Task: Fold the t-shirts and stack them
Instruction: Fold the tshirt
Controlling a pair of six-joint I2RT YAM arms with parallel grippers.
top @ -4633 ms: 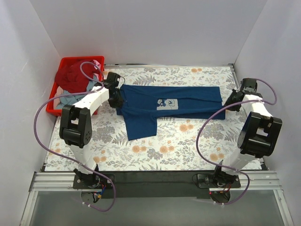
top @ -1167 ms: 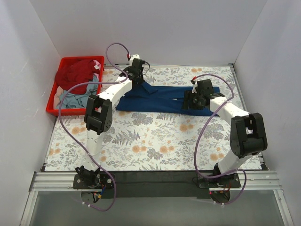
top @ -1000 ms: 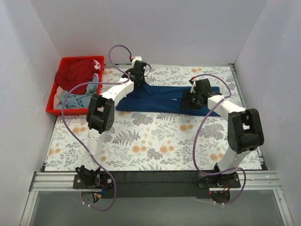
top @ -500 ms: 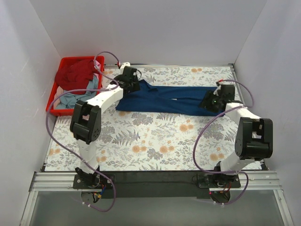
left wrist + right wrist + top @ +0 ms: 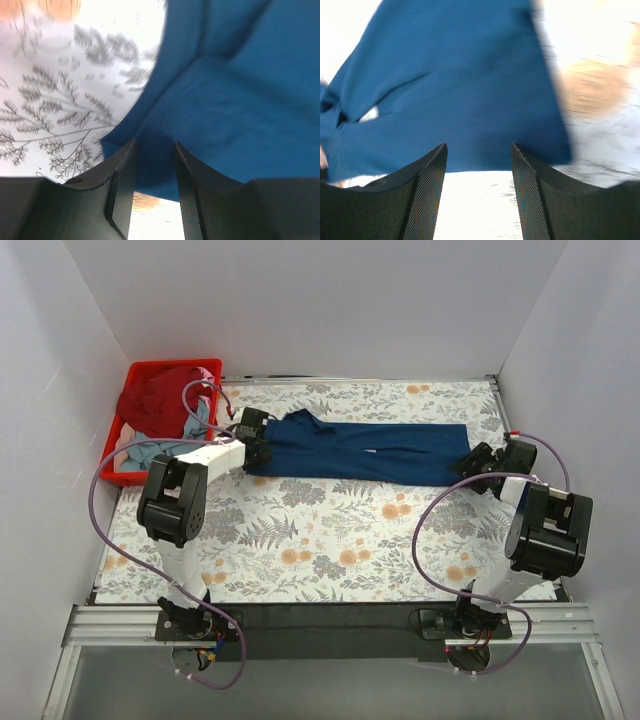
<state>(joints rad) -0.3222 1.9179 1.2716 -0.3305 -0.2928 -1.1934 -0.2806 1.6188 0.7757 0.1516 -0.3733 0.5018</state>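
Observation:
The navy blue t-shirt (image 5: pixel 360 450) lies on the flowered table as a long narrow strip, folded lengthwise with its print hidden. My left gripper (image 5: pixel 258 448) sits low at the strip's left end. In the left wrist view the left gripper (image 5: pixel 155 146) is open by a narrow gap, and the navy cloth's (image 5: pixel 235 100) corner reaches in between the fingertips. My right gripper (image 5: pixel 476 461) is at the strip's right end. The right wrist view shows the right gripper (image 5: pixel 479 146) open wide, the navy cloth's (image 5: pixel 455 90) edge just ahead of its tips.
A red plastic crate (image 5: pixel 112 468) stands at the back left. It holds a dark red t-shirt (image 5: pixel 155 400) and a pale grey-blue t-shirt (image 5: pixel 150 452). White walls close in the table on three sides. The arm bases sit on the black near rail (image 5: pixel 330 618).
The shirt's front half, spread with its print showing, has been folded into a strip. In the last second both grippers drew away from the middle to the strip's two ends.

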